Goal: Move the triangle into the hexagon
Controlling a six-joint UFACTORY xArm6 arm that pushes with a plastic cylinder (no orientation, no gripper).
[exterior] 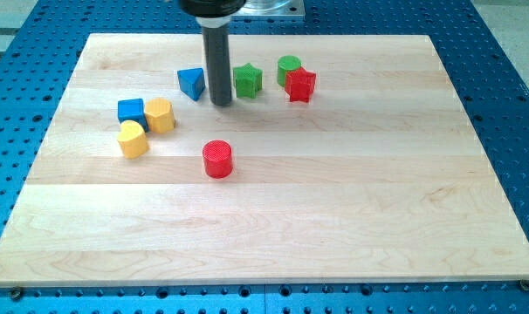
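Observation:
The blue triangle (192,83) lies near the view's top, left of centre. My tip (221,103) stands just to its right, between it and the green star (247,80). The yellow hexagon (160,115) lies lower left of the triangle, touching the blue cube (131,111). The rod comes down from the view's top edge.
A yellow heart-like block (133,139) lies below the blue cube. A red cylinder (217,159) lies below my tip. A green cylinder (289,66) and a red star-like block (300,85) lie right of the green star. The wooden board (334,218) rests on a blue perforated table.

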